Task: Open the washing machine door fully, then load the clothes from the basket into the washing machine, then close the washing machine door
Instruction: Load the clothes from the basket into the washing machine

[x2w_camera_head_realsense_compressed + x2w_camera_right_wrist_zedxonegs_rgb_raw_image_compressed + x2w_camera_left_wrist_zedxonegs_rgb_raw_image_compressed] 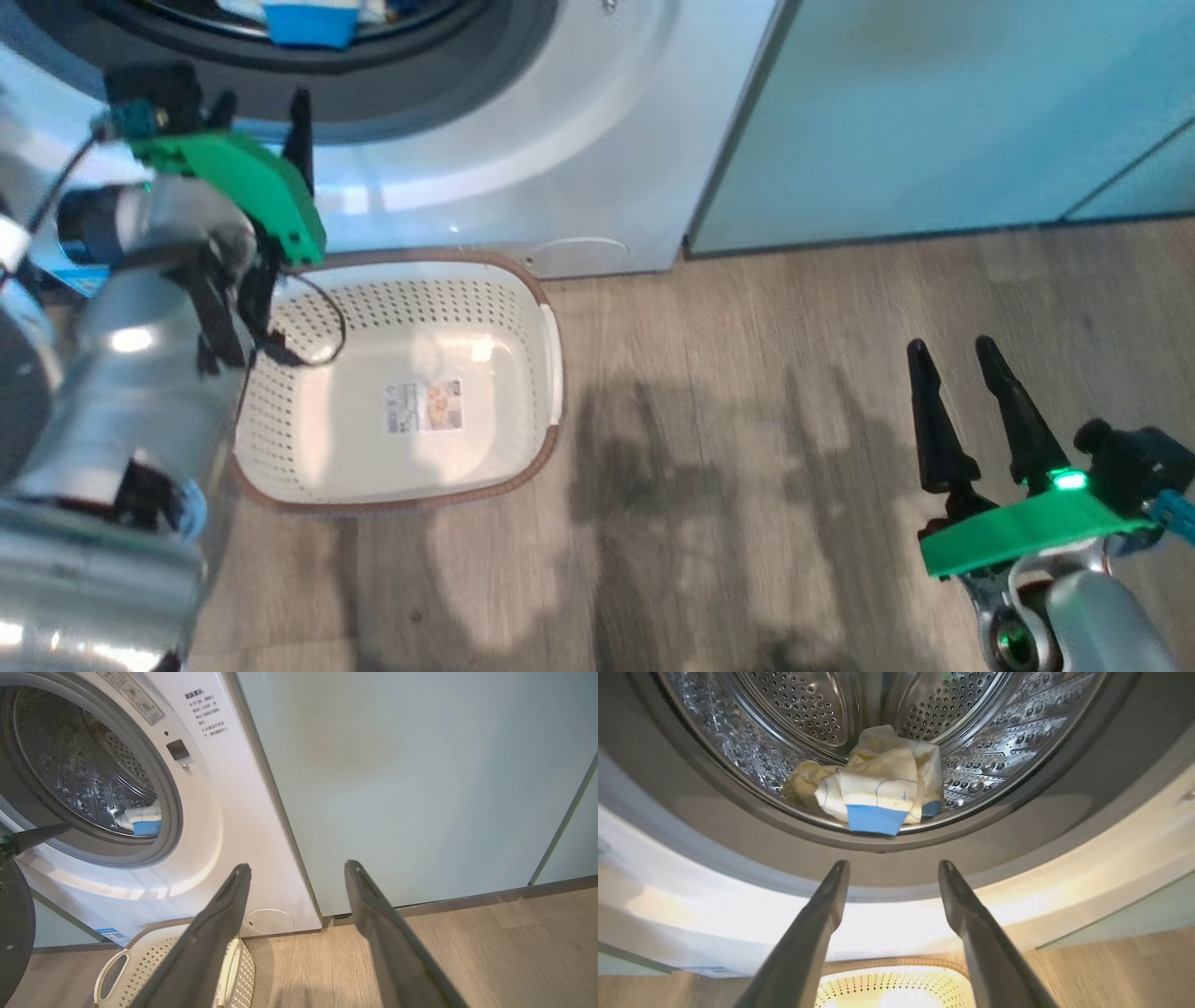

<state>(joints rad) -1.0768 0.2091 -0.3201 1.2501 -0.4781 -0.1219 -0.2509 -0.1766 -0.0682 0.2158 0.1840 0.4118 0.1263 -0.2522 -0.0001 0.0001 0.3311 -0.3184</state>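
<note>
The washing machine is a white front-loader with its mouth uncovered; a grey rubber seal rings a steel drum dotted with holes; small printed text and a little dark latch plate sit on the white front beside the mouth. The clothes lie in a loose heap on the drum's floor, close to its front lip; they are soft pale yellow cloth with thin drawn outlines, and a bright blue cuff hangs right at the lip, touching the seal's inner edge.

The basket stands on the wooden floor just before the foot of the washer, its far rim almost against the white panel; it is cream plastic with perforated walls, a brown rim and a white side handle, and a printed label shows on its bare base.

The left gripper hangs above the basket's far edge with its two dark fingers spread apart and nothing between them, pointing at the lower part of the seal, short of the cloth. The right gripper hovers over the floor well to the right of the basket, fingers likewise parted and holding nothing; it faces the pale teal cabinet beside the washer.
</note>
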